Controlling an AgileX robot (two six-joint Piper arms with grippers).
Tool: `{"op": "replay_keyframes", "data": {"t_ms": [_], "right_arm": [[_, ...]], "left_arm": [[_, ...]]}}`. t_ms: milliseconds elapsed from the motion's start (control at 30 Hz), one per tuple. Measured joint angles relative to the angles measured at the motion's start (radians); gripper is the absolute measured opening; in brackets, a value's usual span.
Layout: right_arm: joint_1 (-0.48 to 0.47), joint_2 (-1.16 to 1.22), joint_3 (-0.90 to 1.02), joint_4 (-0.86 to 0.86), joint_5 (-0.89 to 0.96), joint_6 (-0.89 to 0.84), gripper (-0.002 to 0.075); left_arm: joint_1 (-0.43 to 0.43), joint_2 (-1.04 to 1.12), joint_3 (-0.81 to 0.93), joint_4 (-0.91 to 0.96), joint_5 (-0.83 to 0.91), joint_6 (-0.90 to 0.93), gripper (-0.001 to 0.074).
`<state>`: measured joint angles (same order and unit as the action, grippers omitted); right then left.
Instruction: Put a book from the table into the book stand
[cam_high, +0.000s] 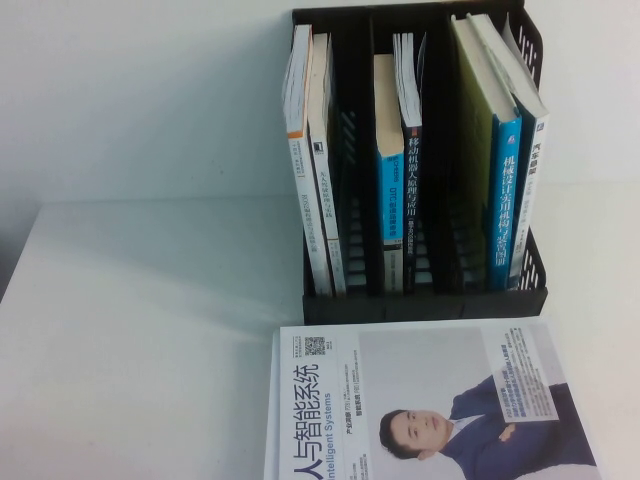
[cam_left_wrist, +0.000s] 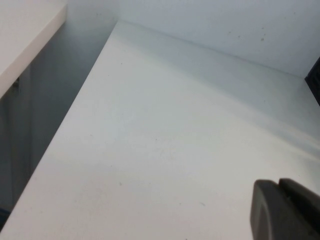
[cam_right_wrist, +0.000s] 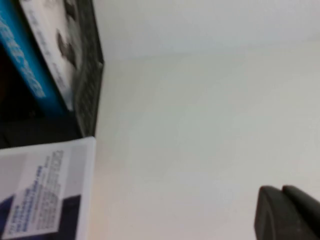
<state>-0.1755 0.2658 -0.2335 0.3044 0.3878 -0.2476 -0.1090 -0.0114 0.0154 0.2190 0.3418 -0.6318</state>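
The black book stand (cam_high: 420, 300) stands at the back of the white table (cam_high: 150, 330). The white book with the grey car-suspension picture (cam_high: 537, 160) stands upright in the stand's right slot, against the outer wall. The right wrist view shows its cover (cam_right_wrist: 52, 40) beside the mesh side of the stand (cam_right_wrist: 87, 85). My left gripper (cam_left_wrist: 278, 186) hangs shut and empty over bare tabletop on the left. My right gripper (cam_right_wrist: 281, 192) hangs shut and empty over bare tabletop to the right of the stand. Neither gripper shows in the high view.
A white-and-blue book showing a man in a suit (cam_high: 430, 400) lies flat in front of the stand, its corner also in the right wrist view (cam_right_wrist: 45, 200). Blue-spined books (cam_high: 505, 200) and others fill all three slots. A second white surface (cam_left_wrist: 25, 30) lies beyond the table's left edge.
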Motion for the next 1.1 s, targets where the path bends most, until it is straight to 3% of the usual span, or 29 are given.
{"op": "replay_keyframes", "data": {"t_ms": [67, 167, 533, 867, 1100], "right_arm": [[0.0, -0.011, 0.0, -0.153, 0.048, 0.134, -0.0002], [-0.002, -0.051, 0.006, -0.272, 0.056, 0.204, -0.0003], [0.012, -0.277, 0.252, -0.388, -0.076, 0.423, -0.0003], [0.285, -0.277, 0.255, -0.476, -0.04, 0.481, -0.0003], [0.303, -0.277, 0.255, -0.476, -0.039, 0.482, -0.0003]], "left_arm": [[0.0, 0.0, 0.0, 0.0, 0.0, 0.0, -0.0004], [0.0, 0.0, 0.0, 0.0, 0.0, 0.0, -0.0004], [0.0, -0.001, 0.0, 0.0, 0.0, 0.0, -0.0004], [0.0, -0.001, 0.0, 0.0, 0.0, 0.0, -0.0004], [0.0, -0.001, 0.0, 0.0, 0.0, 0.0, -0.0004]]}}
